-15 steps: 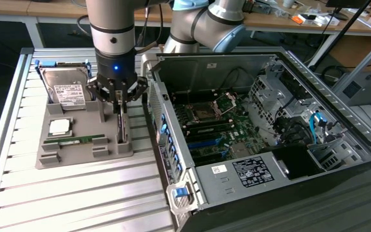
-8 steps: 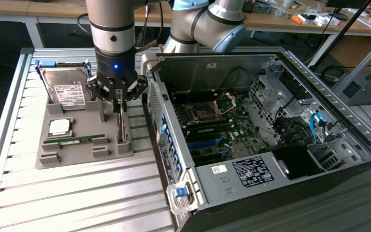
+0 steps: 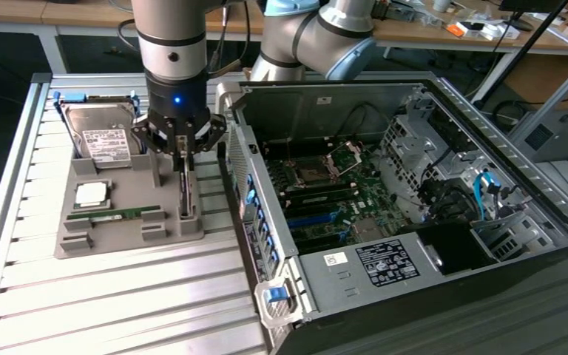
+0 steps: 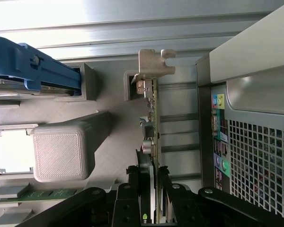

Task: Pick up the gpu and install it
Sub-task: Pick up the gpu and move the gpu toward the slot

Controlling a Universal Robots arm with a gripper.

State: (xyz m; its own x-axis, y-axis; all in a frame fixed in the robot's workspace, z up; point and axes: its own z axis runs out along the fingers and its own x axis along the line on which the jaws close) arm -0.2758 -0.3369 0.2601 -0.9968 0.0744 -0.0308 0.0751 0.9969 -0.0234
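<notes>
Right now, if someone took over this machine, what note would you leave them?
Pincer: closed on the thin dark graphics card with a silvery metal bracket, one finger on each face.
Card: upright on edge in its slot of the grey plastic holder tray, beside the open metal computer case.
Done: card gripped.
Left: lifting it out, installing it in the case.

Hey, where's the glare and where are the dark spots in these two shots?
Wrist view: glare whitens the ribbed table; the gpu is evenly lit. Exterior view: the table shines in stripes, the inside of the computer case is dim, a blue light glows above the gripper.
</notes>
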